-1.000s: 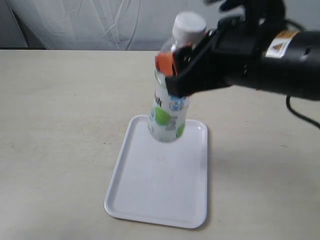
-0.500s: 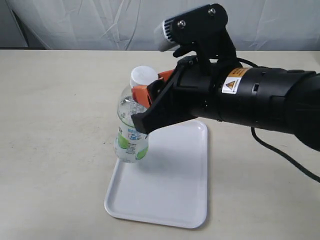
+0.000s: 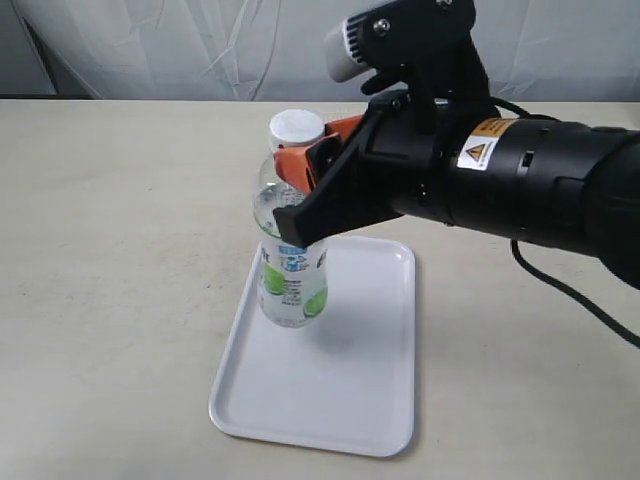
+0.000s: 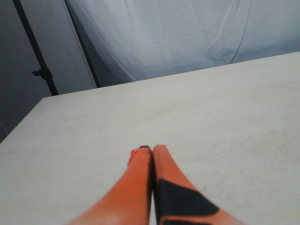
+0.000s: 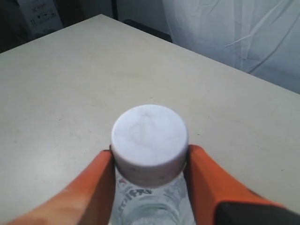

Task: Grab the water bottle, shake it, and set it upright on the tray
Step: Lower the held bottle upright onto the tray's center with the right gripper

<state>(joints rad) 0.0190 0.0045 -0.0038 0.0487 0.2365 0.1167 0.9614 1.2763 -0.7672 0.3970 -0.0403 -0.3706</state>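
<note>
The water bottle (image 3: 288, 265), clear with a white cap (image 3: 297, 127) and lime label, hangs nearly upright over the left part of the white tray (image 3: 350, 400). Whether its base touches the tray is hard to tell. My right gripper (image 3: 305, 170) is shut on the bottle's neck just below the cap. In the right wrist view the cap (image 5: 149, 140) sits between the two orange fingers (image 5: 96, 187) of that gripper (image 5: 150, 161). My left gripper (image 4: 150, 152) is shut with nothing in it, over bare table; it does not appear in the exterior view.
The tray lies on a beige table (image 3: 110, 250). The bulky black right arm (image 3: 520, 185) reaches in from the right above the tray's far end. A grey cloth backdrop (image 3: 200, 50) hangs behind the table. A dark stand pole (image 4: 37, 56) shows beyond the table's edge.
The right gripper swung the bottle down and left from high above the tray's far end, then shifted it slightly right over the tray's left part.
</note>
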